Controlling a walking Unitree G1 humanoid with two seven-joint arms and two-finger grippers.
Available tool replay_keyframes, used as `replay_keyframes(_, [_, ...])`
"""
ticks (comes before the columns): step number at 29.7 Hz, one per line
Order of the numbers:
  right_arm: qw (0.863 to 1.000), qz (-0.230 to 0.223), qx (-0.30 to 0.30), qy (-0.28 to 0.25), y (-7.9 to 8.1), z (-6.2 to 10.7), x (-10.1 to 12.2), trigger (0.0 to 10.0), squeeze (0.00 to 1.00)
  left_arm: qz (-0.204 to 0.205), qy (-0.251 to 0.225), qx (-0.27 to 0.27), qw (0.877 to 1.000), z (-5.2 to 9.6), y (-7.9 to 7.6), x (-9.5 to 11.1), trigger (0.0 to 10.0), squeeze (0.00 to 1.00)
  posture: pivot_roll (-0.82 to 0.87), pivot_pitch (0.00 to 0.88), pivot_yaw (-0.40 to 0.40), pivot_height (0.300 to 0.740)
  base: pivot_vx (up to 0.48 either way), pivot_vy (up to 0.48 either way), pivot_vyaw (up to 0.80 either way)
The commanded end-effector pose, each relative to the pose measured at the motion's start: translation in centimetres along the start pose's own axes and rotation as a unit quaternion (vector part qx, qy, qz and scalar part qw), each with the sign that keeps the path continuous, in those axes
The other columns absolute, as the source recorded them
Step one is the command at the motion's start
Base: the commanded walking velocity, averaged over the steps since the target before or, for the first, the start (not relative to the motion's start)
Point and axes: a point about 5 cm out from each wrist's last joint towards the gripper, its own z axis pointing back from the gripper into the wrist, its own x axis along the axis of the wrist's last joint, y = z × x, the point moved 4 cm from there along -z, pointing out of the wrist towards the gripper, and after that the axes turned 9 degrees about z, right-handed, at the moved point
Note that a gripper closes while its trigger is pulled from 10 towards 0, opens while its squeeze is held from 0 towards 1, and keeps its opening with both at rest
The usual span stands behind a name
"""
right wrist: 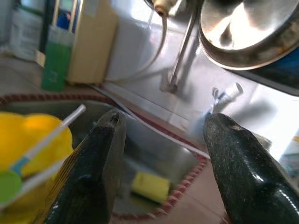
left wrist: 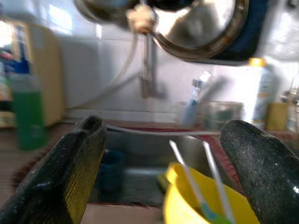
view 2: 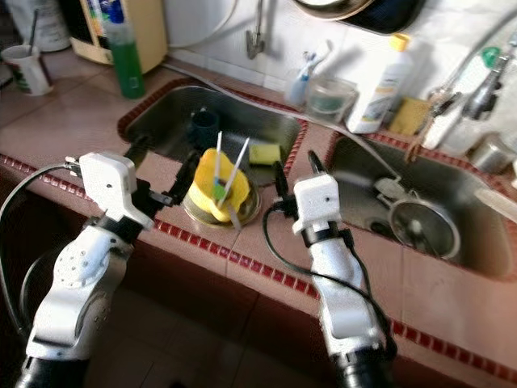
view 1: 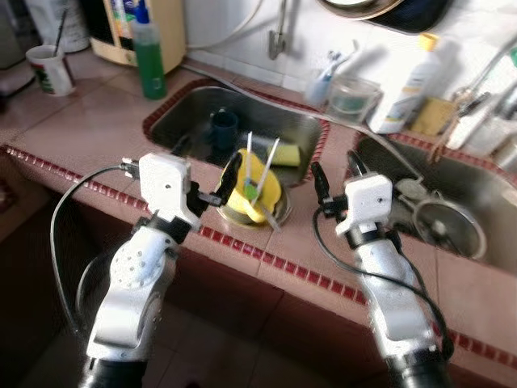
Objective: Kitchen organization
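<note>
Tiled counter (view 1: 97, 137); left gripper (view 1: 212, 179) half hides yellow bowl (view 1: 262, 190).

Daylight floods in across the white tiled wall (view 1: 242, 40), and the far right of the counter washes out pale around the white plastic bottle (view 1: 414, 81). The shiny steel pan hanging on the wall (left wrist: 205, 28) throws back hard glare, almost blown out. Everything on the head views is slightly soft, the green bottle of liquid (view 1: 149, 56) smeared at its edges. Below the red-trimmed tiled counter (view 1: 266, 263) it drops into deep shadow. In the wrist views, the near black fingers (left wrist: 65, 177) loom big and blurred, with a dull sheen on the right gripper's fingers (right wrist: 243, 177); the yellow plastic bowl (right wrist: 28, 144) glows, out of focus.
</note>
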Motion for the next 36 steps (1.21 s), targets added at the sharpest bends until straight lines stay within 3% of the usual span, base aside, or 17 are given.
replay_keyframes(1, [1.000, -0.008, -0.014, -0.007, -1.0, 0.0, 0.3, 10.0, 0.00, -0.002, -0.003, -0.019, 1.000, -0.3, -1.1, 0.3, 10.0, 0.00, -0.14, 0.068, -0.104, 0.740, 0.000, 0.000, 0.00])
replay_keyframes(9, [1.000, -0.018, -0.011, -0.018, -0.8, 0.1, 0.7, 10.0, 0.00, -0.008, 0.021, -0.047, 0.999, -0.7, -2.2, -0.2, 10.0, 0.00, -0.15, 0.072, -0.096, 0.740, 0.000, 0.000, 0.00])
replay_keyframes(23, [0.999, -0.023, -0.019, -0.011, -0.7, 0.8, 0.6, 10.0, 0.00, -0.018, 0.034, -0.078, 0.996, -1.5, -2.7, -0.3, 10.0, 0.00, -0.17, 0.081, -0.070, 0.740, 0.000, 0.000, 0.00])
replay_keyframes(36, [0.998, -0.047, -0.035, 0.001, -1.0, 0.6, 0.3, 10.0, 0.00, -0.015, 0.055, -0.097, 0.994, -0.7, -3.8, -1.5, 10.0, 0.00, -0.16, 0.082, -0.075, 0.740, 0.000, 0.000, 0.00])
